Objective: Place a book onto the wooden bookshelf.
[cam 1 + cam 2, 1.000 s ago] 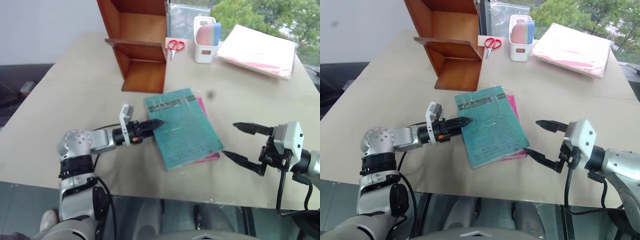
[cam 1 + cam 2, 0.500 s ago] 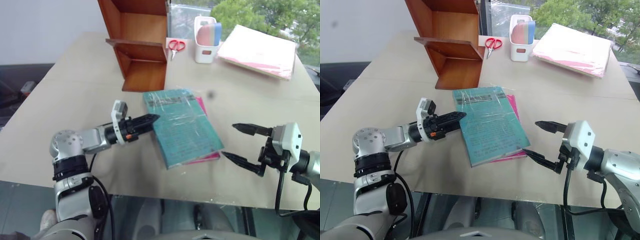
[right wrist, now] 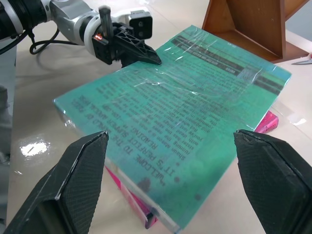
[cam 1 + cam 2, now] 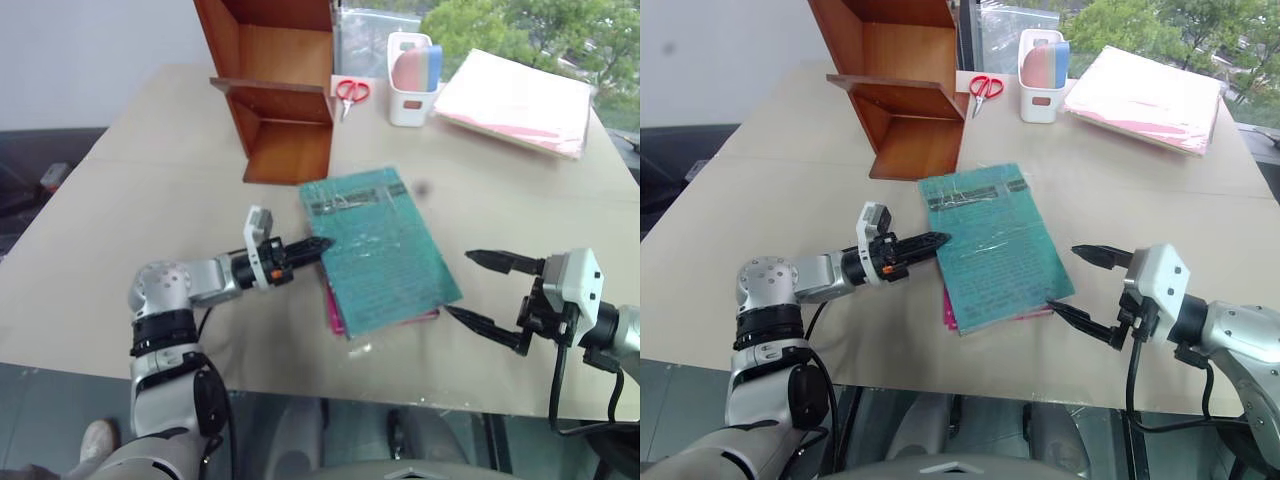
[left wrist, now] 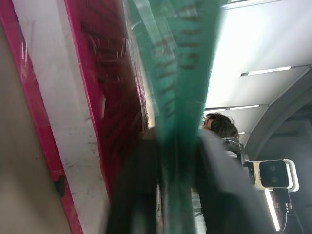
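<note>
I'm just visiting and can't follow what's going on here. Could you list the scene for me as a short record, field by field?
Table: beige tabletop
Book: teal-green book in plastic wrap, lying partly over a pink book
Left gripper: left gripper shut on the teal-green book's edge
Right gripper: right gripper open, beside the book, not touching
Shelf: wooden bookshelf behind the books, its boards bare
Other items: red scissors, white pen holder, pink folders
</note>
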Tool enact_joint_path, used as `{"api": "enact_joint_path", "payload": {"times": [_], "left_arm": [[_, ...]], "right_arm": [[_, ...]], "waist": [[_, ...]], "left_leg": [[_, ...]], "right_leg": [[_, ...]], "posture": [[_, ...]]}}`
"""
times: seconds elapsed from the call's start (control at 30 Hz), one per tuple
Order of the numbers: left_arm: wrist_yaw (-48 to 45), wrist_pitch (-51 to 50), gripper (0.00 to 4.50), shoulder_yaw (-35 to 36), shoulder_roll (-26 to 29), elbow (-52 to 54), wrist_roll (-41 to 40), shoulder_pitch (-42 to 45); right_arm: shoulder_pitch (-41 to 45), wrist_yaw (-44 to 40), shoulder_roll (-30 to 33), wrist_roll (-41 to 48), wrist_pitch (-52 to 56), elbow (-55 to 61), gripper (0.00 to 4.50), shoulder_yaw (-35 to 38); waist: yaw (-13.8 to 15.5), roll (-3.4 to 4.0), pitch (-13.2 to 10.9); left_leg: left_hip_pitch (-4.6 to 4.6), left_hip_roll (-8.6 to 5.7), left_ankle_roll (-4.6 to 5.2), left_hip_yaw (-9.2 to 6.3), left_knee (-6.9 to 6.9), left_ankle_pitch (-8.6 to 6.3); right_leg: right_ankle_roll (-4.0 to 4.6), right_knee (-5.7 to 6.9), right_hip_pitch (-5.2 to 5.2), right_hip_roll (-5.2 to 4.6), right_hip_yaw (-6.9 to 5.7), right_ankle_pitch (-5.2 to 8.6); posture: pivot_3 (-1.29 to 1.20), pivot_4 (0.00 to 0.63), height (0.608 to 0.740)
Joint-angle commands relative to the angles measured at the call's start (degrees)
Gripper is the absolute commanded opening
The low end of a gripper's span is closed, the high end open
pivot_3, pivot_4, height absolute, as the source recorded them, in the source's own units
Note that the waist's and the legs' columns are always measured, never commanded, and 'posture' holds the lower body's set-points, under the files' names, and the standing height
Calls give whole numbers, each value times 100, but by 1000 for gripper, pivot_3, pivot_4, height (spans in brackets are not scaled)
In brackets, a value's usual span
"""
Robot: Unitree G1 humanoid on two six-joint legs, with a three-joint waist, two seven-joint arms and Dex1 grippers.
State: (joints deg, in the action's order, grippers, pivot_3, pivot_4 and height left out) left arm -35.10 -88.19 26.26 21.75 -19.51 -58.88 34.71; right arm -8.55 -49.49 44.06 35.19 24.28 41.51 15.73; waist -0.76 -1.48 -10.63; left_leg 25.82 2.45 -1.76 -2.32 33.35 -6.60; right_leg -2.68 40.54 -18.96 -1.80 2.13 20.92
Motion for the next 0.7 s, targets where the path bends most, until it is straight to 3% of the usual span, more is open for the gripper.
{"api": "enact_joint_path", "payload": {"times": [0.03, 0.27, 0.43, 0.57, 0.6, 0.7], "left_arm": [[-345, -42, 17, 120, 309, 189, -255, 161], [-862, 200, 17, -106, 818, 807, -410, 650], [-797, 1068, 17, -655, 871, 1711, -22, 1536], [-769, 2595, 17, -1714, 1077, 2276, 1283, 2179], [-836, 3177, 17, -2276, 1295, 2349, 1955, 2398], [-1188, 6432, 17, -3878, 1902, 1777, 4613, 3312]], "right_arm": [[-6, 33, 11, 44, -105, 150, 4254, 102], [115, 65, -87, 206, -164, 96, 4254, 196], [39, 184, -155, 643, -152, 52, 4254, 858], [-124, 371, -208, 772, -176, -36, 4254, 1524], [-144, 414, -220, 746, -202, -82, 4254, 1637], [-78, 520, -218, 605, -267, -192, 4254, 1666]], "waist": [[-6, 0, 0], [20, -3, -2], [32, -5, -4], [28, -3, -3], [28, -3, -3], [16, -1, -6]], "left_leg": [[0, 0, 0, 0, 0, 0], [3, -1, 0, -3, -2, 0], [19, -7, -1, -19, 0, 1], [16, -7, 0, -26, -8, 0], [15, -8, 0, -25, -13, 0], [15, -9, -1, -23, -18, 0]], "right_leg": [[0, 0, 0, 0, 0, 0], [0, -3, 1, -2, -5, 0], [-1, -16, 2, -6, -24, -1], [-2, -45, 19, -3, -33, -2], [-2, -51, 22, -4, -33, -2], [-4, -67, 27, -2, -34, -4]], "posture": [[0, 150, 740], [0, 150, 740], [0, 150, 740], [0, 150, 740], [0, 150, 740], [0, 150, 740]]}}
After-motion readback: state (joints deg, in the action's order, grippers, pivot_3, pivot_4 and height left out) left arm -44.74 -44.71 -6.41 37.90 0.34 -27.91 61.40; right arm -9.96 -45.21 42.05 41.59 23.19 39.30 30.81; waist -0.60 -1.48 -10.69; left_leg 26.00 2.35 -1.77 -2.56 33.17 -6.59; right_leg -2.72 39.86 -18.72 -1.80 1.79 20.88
